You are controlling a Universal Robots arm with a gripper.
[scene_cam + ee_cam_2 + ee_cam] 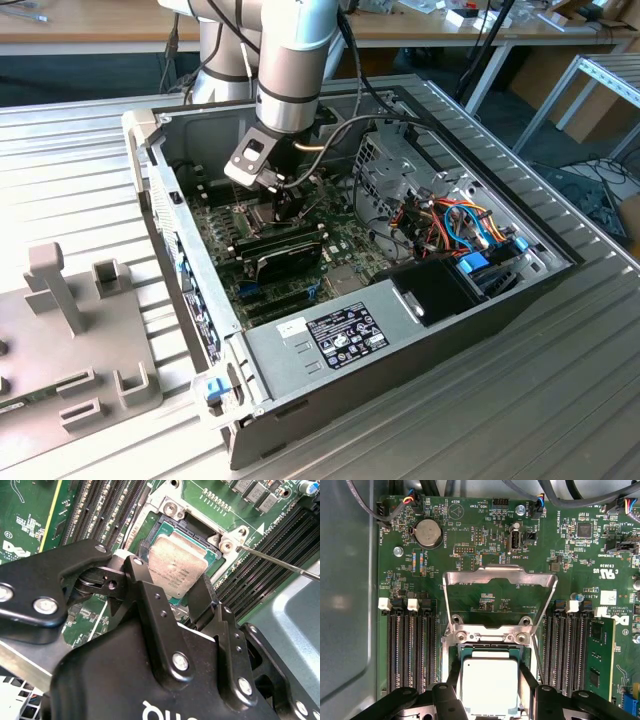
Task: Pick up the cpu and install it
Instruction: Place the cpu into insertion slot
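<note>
On your ribbed metal table (520, 420) lies the opened computer case (400, 370). Inside, your gripper (490, 670) is narrowed onto the cpu (490, 690), fingers (453, 677) on opposite edges, over the socket (470, 652); its hinged frame (500, 577) stands raised, green motherboard (470, 530) around.

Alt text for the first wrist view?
The gripper holds the cpu between its fingers at the socket on a green motherboard. The hinged metal frame is flipped open, with memory slots on both sides.
</note>
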